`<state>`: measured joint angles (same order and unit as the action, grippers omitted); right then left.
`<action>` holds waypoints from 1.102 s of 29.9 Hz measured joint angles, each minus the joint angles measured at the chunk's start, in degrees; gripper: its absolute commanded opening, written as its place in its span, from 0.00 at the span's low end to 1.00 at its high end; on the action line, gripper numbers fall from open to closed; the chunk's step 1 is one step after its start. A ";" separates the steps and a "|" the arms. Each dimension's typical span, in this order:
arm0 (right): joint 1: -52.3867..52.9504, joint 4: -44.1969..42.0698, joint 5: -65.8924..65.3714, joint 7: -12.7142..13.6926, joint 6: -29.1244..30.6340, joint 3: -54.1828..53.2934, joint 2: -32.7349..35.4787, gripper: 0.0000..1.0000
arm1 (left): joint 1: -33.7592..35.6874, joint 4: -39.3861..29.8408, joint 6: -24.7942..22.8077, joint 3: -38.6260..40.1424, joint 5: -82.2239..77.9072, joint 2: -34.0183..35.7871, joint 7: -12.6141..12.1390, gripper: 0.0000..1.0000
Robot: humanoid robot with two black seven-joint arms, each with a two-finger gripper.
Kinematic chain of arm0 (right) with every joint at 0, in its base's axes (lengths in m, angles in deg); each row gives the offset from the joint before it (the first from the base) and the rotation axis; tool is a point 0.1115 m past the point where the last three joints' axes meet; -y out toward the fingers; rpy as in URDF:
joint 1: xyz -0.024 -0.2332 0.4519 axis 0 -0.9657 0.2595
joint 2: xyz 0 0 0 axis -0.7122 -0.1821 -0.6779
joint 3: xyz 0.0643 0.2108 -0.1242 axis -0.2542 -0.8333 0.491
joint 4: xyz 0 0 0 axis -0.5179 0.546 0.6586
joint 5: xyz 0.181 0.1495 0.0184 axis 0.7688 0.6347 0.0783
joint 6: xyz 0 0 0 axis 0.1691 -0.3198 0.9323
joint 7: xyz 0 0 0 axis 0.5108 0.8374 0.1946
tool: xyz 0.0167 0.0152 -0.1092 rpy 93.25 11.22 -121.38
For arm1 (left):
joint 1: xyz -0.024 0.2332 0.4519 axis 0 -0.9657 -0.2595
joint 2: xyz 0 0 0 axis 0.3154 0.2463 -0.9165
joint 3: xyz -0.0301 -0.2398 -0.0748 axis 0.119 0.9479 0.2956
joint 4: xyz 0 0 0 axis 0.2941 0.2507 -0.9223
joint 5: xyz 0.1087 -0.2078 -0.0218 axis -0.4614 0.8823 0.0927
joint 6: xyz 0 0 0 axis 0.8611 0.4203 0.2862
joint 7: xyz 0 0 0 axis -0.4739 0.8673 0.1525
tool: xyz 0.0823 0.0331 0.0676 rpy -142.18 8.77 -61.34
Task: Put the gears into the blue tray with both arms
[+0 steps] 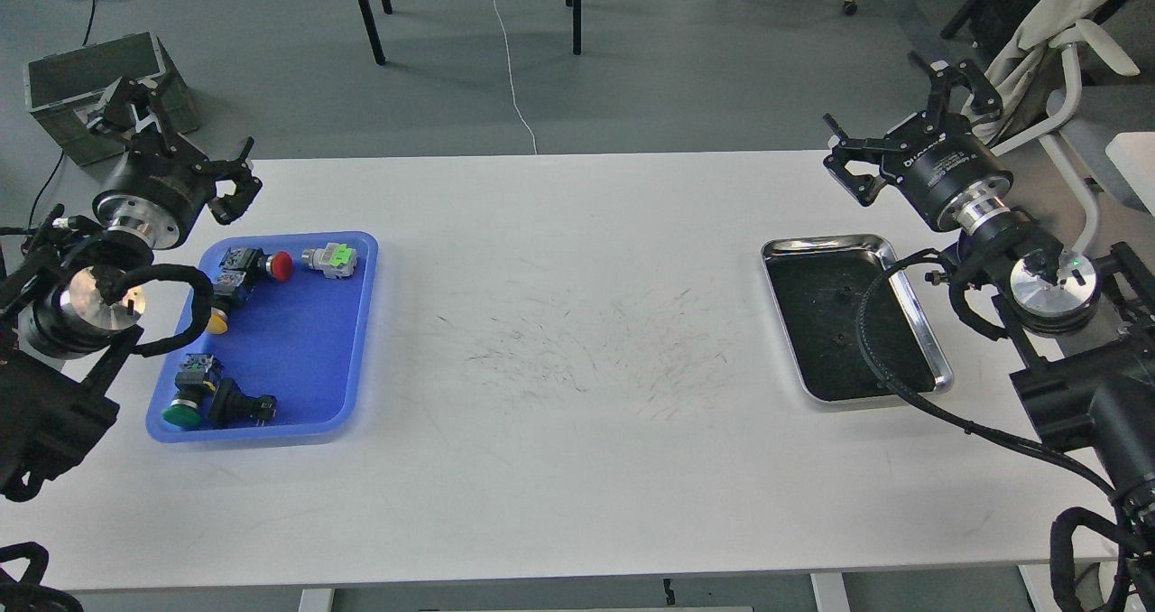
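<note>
Two tiny black gears [845,294] [839,337] lie on the black liner of a shiny steel tray [911,298] at the right of the white table. On the left sits the blue tray [365,323], holding several push-button switches. My left gripper [176,143] hovers open over the table's back left edge, just behind the blue tray, with nothing between its fingers. My right gripper [902,120] hangs open and empty above the back right edge, behind the steel tray.
Red-capped [267,264], green-tabbed [330,259], yellow [217,323] and green-capped [185,409] switches and a black switch body [239,404] fill the blue tray. A black cable [880,359] loops over the steel tray's right side. A grey box [81,70] stands on the floor.
</note>
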<state>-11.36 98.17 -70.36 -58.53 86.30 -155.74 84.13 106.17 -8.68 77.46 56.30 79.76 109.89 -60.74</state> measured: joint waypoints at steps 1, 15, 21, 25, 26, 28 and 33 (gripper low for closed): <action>-0.01 0.00 0.00 -0.04 0.00 -0.26 -0.03 0.99 | 0.00 0.53 0.00 -0.13 -0.17 -0.08 -0.05 0.98; -0.93 -0.06 0.00 -0.67 2.61 0.40 0.01 0.99 | -0.26 0.74 -0.28 -2.45 -0.43 -0.41 0.41 0.98; -1.32 -0.21 -0.09 -0.70 5.78 1.27 0.59 0.99 | -0.07 0.59 0.05 -2.37 -0.40 -1.45 0.41 0.98; -1.30 -0.20 -0.20 -0.57 5.89 2.78 1.46 0.99 | -0.03 0.50 0.06 -2.42 -0.45 -1.81 0.41 0.98; -1.12 -0.16 -0.20 -0.55 5.89 3.61 1.92 0.99 | -0.03 0.49 0.02 -2.43 -0.46 -1.83 0.42 0.98; -0.36 0.06 -0.20 -0.53 5.89 5.52 3.13 0.99 | -0.03 0.49 -0.10 -2.42 -0.47 -1.83 0.51 0.98; 3.10 0.98 -0.37 -0.10 5.97 10.36 7.94 0.99 | -0.02 0.49 -0.17 -2.40 -0.47 -1.49 1.20 0.98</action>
<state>-8.26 99.15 -70.73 -58.63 92.28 -145.38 92.07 106.14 -8.20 77.29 53.90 79.29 108.40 -59.54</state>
